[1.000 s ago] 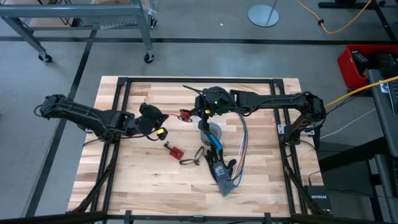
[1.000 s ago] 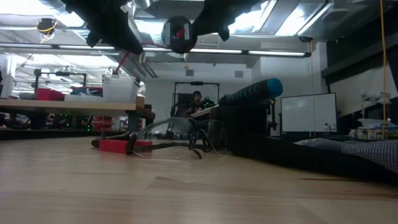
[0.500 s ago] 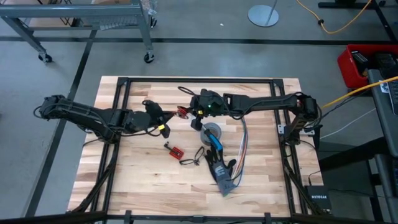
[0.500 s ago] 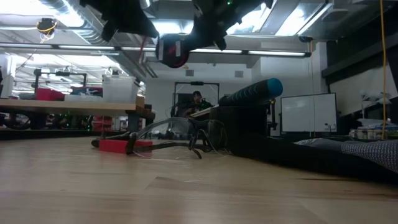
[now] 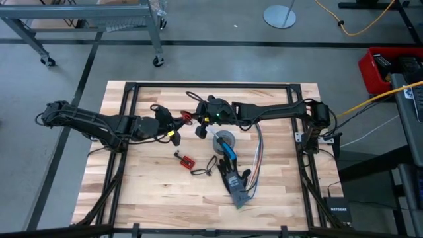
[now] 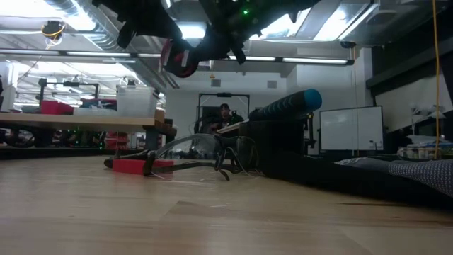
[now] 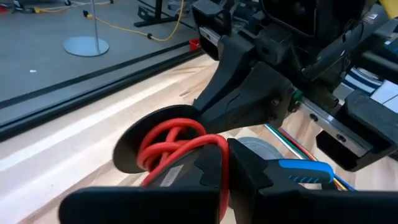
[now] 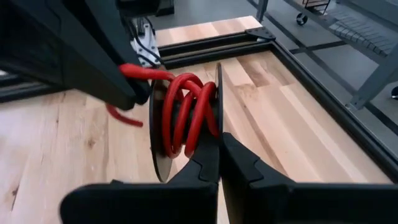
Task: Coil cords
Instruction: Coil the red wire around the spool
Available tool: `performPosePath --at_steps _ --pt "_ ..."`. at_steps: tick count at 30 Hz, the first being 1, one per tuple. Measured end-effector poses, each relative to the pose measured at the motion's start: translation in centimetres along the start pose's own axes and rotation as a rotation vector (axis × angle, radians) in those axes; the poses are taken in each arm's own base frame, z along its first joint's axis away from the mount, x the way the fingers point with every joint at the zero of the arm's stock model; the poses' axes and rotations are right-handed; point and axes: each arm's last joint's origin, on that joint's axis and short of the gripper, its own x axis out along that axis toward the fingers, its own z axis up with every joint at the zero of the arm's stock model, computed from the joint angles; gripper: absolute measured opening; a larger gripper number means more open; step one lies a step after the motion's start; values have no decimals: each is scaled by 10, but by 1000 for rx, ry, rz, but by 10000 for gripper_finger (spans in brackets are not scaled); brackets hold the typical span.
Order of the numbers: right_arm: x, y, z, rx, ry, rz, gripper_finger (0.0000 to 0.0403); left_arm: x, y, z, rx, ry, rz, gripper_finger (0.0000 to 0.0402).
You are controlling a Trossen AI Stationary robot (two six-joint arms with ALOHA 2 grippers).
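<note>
High view: a pale butcher-block table (image 5: 145,192) of jointed wooden strips sits in a dark metal frame. The left gripper (image 5: 177,123) and the right gripper (image 5: 193,121) meet above the far middle of the table, with the cords (image 5: 187,118) showing as a small red-and-black spot between them. Nearer the front lie a grey tape roll (image 5: 225,139), a small red board (image 5: 187,159) beside a pair of black glasses, and long multicoloured ribbon wires (image 5: 256,158).

Low view: the cords (image 6: 178,58) hang well above the wood as a dark round disc with a red edge, under the dark arms. On the table the red board (image 6: 133,166) lies flat beside a pair of thin black glasses (image 6: 212,157).

Left wrist view: the cords (image 7: 169,145) are glossy red loops wound against a flat black disc. The left gripper (image 7: 227,163) has its smooth dark fingers (image 7: 199,171) closed narrow against the red loops. The right arm's blocky black gripper (image 7: 214,111) touches the disc from the far side. The grey tape roll (image 7: 255,148) lies just behind.

Right wrist view: the red cord (image 8: 186,112) is coiled in rounded turns between two thin black discs seen edge-on. The right gripper (image 8: 219,146) has its fingers (image 8: 205,163) pressed nearly together, pinching the disc's edge, with the left arm's dark finger touching the coil's other side
</note>
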Motion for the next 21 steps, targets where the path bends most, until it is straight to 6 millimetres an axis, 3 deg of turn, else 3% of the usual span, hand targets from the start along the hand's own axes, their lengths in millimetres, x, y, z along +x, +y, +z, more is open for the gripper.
performPosePath --at_steps 10,21 --pt "1 1 9 45 -109 9 1 -1 -1 3 -17 -18 -8 2" --pt "-1 1 20 79 -203 37 1 1 -2 4 33 -15 -39 53"
